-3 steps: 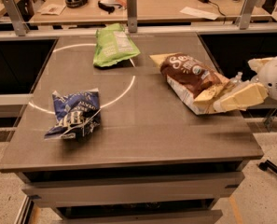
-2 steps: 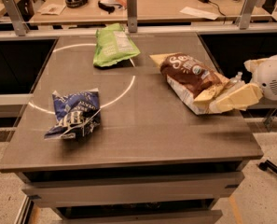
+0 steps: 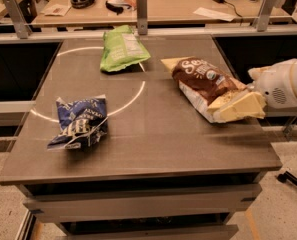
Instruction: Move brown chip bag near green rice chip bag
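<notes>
While pincer [image 3: 236,109] starts closing on brown chip bag [image 3: 203,79] at table [image 3: 163,139] right edge, cluttered desk [image 3: 178,11] behind.

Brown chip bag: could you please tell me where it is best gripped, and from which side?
Take the flat cream end by the right edge of the table, coming from the right. The brown chip bag lies diagonally, that end toward the hand, which sits right at it; its middle looks too puffy.
</notes>
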You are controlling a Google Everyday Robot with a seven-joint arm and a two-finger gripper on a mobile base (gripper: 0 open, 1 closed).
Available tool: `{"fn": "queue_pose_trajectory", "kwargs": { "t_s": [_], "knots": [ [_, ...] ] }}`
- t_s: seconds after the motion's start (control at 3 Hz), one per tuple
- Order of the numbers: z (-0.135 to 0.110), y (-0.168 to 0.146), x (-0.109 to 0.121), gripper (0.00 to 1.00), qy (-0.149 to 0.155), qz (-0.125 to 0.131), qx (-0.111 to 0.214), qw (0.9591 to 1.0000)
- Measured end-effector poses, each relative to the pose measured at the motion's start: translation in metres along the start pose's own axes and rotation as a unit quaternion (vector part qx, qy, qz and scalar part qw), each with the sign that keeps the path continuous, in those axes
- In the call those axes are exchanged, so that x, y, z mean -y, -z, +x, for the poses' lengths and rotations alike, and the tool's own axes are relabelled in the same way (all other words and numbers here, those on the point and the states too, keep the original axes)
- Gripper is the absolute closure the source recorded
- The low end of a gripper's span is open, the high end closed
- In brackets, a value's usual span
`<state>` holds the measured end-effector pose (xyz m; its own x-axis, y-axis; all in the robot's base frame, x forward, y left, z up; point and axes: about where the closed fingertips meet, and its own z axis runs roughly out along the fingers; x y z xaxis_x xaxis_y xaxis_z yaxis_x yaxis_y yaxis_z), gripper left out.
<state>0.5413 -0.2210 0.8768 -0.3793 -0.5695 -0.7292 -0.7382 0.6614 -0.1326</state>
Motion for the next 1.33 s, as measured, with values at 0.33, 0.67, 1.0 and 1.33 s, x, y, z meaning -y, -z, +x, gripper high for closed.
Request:
{"fn": "queue_pose_trajectory", "kwargs": {
  "t_s": [0.33, 0.67, 1.0, 1.33],
  "knots": [
    [0.001, -0.015, -0.002, 0.19, 0.005, -0.015, -0.001, 0.9999],
    [0.003, -0.024, -0.004, 0.42, 0.007, -0.027, -0.002, 0.9996],
    [0.004, -0.026, -0.005, 0.65, 0.009, -0.023, -0.001, 0.9997],
    [-0.011, -0.033, -0.005, 0.88, 0.019, -0.014, 0.026, 0.9994]
  ]
}}
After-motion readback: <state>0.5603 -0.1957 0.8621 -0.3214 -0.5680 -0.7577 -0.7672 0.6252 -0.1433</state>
